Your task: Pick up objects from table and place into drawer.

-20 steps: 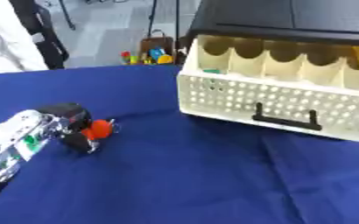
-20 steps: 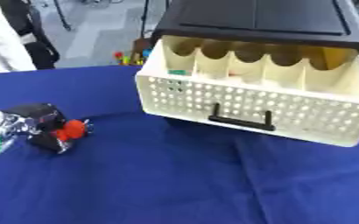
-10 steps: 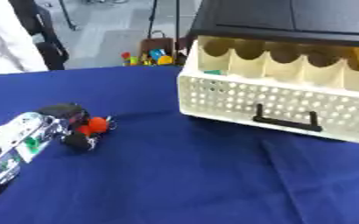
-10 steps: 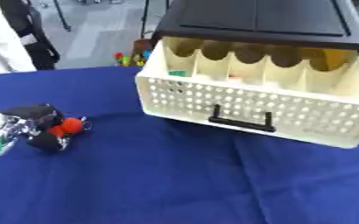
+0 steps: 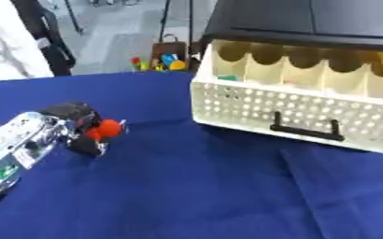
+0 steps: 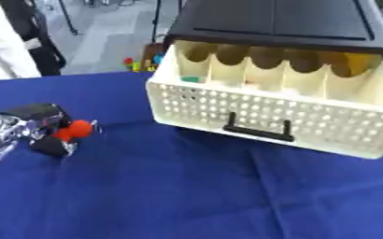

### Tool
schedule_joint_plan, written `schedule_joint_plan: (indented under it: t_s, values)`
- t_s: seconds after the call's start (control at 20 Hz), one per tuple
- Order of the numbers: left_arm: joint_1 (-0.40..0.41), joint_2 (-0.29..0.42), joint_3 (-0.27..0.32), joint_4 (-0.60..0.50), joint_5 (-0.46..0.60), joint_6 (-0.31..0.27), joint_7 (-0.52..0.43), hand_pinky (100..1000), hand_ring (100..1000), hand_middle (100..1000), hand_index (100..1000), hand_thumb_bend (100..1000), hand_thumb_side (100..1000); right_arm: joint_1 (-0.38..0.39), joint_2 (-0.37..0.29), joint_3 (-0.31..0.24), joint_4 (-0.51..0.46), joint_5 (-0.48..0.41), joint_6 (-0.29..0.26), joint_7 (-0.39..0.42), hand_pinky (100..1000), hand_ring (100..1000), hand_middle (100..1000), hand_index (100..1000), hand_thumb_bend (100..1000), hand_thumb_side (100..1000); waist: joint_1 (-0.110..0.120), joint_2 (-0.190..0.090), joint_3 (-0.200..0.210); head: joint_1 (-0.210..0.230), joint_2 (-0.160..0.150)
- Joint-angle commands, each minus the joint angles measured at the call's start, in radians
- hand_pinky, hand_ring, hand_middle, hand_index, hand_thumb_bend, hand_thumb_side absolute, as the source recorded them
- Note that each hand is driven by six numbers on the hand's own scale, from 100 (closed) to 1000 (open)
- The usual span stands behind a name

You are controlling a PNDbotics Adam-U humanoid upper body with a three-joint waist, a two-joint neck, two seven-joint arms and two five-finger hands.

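I have the left hand (image 5: 60, 128) at the left of the blue table (image 5: 195, 196), its fingers curled round a small red object (image 5: 107, 129). Over the last second the red object has risen a little with the hand and crept right, off the cloth as far as I can judge, so I read the pick as made and the carry as just begun.

The drawer (image 6: 268, 114) stands pulled out of the black cabinet (image 6: 276, 23) on the far right, well apart from my hand. Its cream front has a black handle (image 6: 256, 130), and its row of compartments is open at the top. A few small things already lie in the left ones.

My right hand shows in neither view.

What I think comes next is a long sweep right and far, high enough to clear the drawer's perforated front wall before letting go.
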Motion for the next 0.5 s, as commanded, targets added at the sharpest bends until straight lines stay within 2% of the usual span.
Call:
schedule_joint_plan:
  t_s: [0.05,0.3,0.35,0.4,0.5]
  values:
    - [-0.019,0.046,0.026,-0.044,0.005,0.020,-0.010,278,483,480,576,100,448,-0.008,-0.021,-0.013,-0.007,0.007,0.025,-0.021,261,402,363,649,100,859,-0.003,-0.028,0.002,-0.002,0.006]
    - [-0.026,0.054,0.048,-0.090,0.003,0.042,-0.008,259,471,461,556,100,421,-0.006,-0.021,-0.015,-0.007,0.005,0.023,-0.026,268,405,367,648,100,857,0.000,-0.035,0.005,-0.007,0.010]
    - [-0.027,0.055,0.053,-0.100,0.002,0.046,-0.007,256,469,459,554,100,461,-0.006,-0.021,-0.015,-0.007,0.004,0.023,-0.027,270,407,368,648,100,859,0.001,-0.037,0.005,-0.009,0.011]
    - [-0.030,0.057,0.060,-0.111,0.003,0.050,-0.006,252,467,455,551,100,420,-0.005,-0.021,-0.015,-0.007,0.004,0.023,-0.028,271,408,369,648,100,855,0.001,-0.039,0.006,-0.010,0.012]
    - [-0.035,0.058,0.073,-0.135,0.005,0.058,-0.005,246,463,450,548,100,415,-0.003,-0.023,-0.015,-0.007,0.003,0.023,-0.029,274,410,372,648,100,853,0.001,-0.043,0.007,-0.014,0.015]
